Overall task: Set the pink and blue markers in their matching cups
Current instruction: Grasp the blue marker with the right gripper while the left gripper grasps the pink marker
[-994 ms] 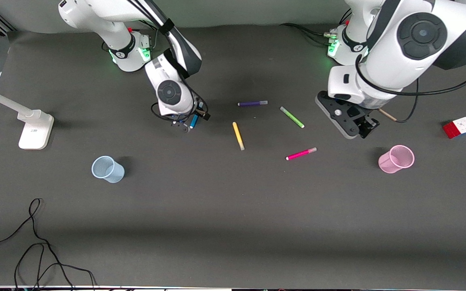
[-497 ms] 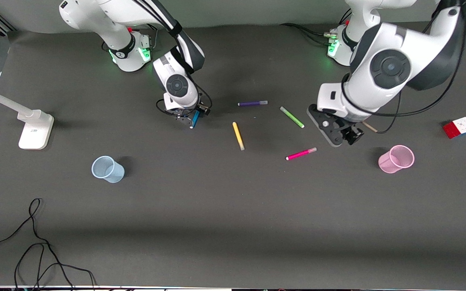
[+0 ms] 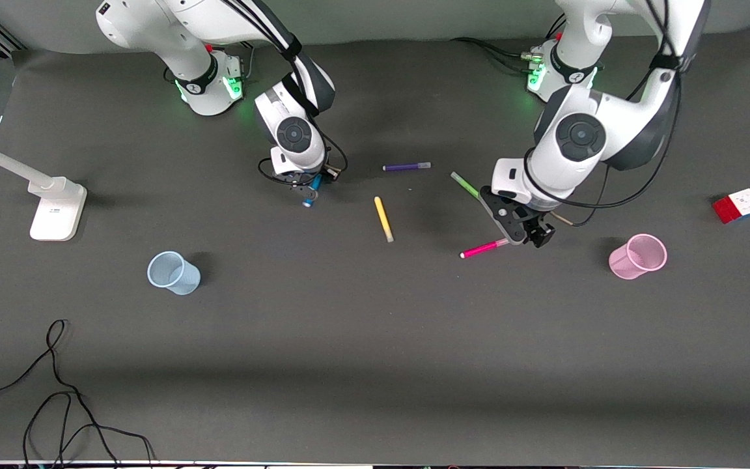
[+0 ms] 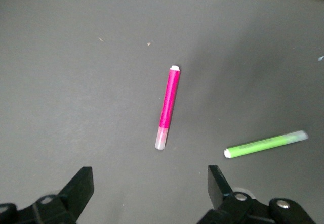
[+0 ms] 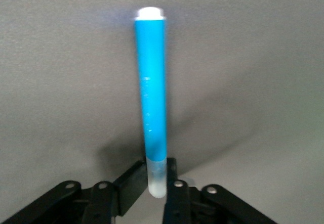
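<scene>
The right tool (image 3: 310, 189) is clenched on the capped end of the blue marker (image 5: 151, 97), low at the counter (image 3: 375, 339), its arm bent down steeply from the base. The left tool (image 3: 526, 231) is held spread wide, fingers (image 4: 76, 191) apart, high above the pink marker (image 3: 484, 248), which lies flat on the counter; its arm is folded down with the wrist pointing downward.

From the pink marker, a green marker (image 3: 465, 184) is seen at 11 o'clock, a yellow marker (image 3: 383, 219) at 9 o'clock and a purple marker (image 3: 406, 167) near 10 o'clock. The pink cup (image 3: 637, 256) is upright at 3 o'clock, nothing visible in it. The blue cup (image 3: 173, 273) is upright at 8 o'clock from the right tool, likewise showing no contents.
</scene>
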You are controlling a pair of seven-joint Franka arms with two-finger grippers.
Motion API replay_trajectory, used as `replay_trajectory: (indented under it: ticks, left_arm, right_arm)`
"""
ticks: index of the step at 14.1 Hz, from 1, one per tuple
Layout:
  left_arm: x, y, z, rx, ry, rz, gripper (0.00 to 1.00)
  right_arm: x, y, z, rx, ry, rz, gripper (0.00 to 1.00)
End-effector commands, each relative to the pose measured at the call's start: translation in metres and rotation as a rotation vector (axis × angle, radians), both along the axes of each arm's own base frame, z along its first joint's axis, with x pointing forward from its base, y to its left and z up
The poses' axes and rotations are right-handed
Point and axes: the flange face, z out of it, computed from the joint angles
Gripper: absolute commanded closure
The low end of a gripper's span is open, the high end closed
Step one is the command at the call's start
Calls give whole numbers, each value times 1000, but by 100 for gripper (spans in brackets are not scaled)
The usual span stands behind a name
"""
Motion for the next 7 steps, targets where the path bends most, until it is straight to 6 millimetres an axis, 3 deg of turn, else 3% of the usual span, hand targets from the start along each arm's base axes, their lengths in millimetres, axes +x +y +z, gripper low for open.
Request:
replay_trajectory:
  ticks: [1,4,5,7]
  left_arm:
    - [1,-1,-48,1,-2,-45,0]
    - [3,-1,-85,-15,26,-37,0]
    - [4,1,-94,-21,21,-36,0]
    - [7,2,-111,-35,21,-27,0]
  right_arm:
    - [2,3,-7,7,-17,-27,100]
    - [21,-8,13,19,-35,-67,100]
    - [32,-15,28,24,-35,-87,100]
    - [68,-41,79,57,-47,-148,100]
